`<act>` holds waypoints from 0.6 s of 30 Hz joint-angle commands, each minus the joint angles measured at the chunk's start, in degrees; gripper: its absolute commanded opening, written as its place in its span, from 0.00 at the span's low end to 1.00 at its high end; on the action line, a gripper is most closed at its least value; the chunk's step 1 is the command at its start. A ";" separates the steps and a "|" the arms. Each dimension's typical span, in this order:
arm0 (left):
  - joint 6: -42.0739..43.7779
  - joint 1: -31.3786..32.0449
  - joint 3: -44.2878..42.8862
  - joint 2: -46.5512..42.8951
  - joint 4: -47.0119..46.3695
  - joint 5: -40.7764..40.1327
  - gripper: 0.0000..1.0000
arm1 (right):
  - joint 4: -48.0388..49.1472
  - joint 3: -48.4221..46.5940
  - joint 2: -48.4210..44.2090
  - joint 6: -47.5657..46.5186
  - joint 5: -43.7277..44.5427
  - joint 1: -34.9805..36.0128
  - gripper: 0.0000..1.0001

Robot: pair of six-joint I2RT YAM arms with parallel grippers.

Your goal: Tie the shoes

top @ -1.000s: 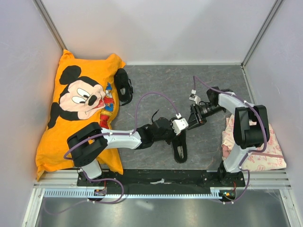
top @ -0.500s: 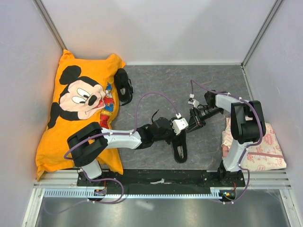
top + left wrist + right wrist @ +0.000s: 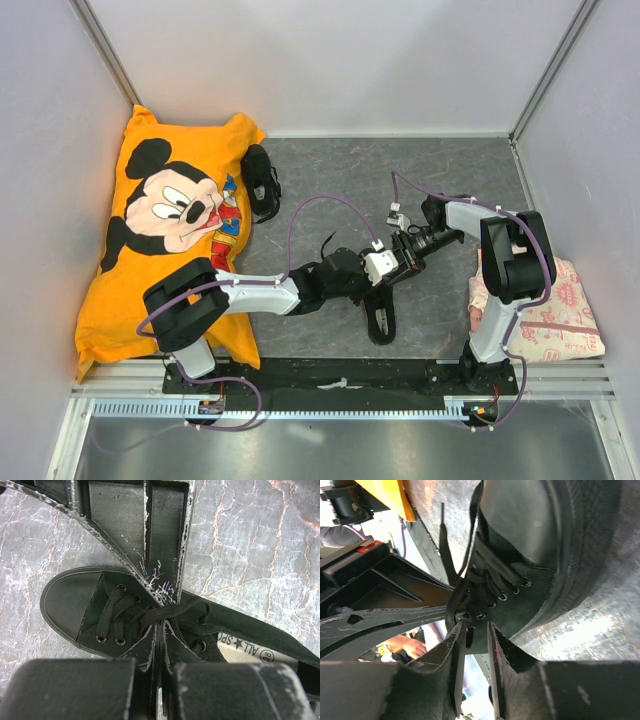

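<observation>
The right gripper (image 3: 476, 630) is standing with its jaws narrowly apart, tips just beside the eyelets of the shoe (image 3: 540, 580). The left gripper (image 3: 451, 607) is reaching in from the left, pinching the gathered lace (image 3: 444, 545). The pillow (image 3: 395, 495) is showing top left.

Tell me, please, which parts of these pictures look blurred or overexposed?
Top view: sharp, evenly lit. Left wrist: shoe crisp, left gripper blurred near the lens. Right wrist: right gripper soft near the lens, blown-out highlights at top left.
</observation>
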State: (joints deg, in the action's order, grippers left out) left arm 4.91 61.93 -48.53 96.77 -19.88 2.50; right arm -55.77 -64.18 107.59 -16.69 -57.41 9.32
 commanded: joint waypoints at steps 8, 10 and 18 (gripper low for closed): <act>-1.04 -0.15 -1.48 0.17 -2.80 2.24 0.02 | -1.62 -1.03 1.83 -2.56 -5.08 0.35 0.37; -1.13 -0.14 -1.56 0.26 -2.88 2.42 0.02 | -1.54 -1.29 2.18 -2.65 -5.17 0.43 0.37; -1.13 -0.14 -1.65 0.17 -3.41 3.12 0.02 | -1.19 -1.91 2.80 -2.12 -5.96 0.96 0.30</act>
State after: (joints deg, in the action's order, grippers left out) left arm 4.91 61.73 -48.53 96.77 -20.21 3.64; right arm -56.88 -64.23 110.30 -17.37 -60.62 9.82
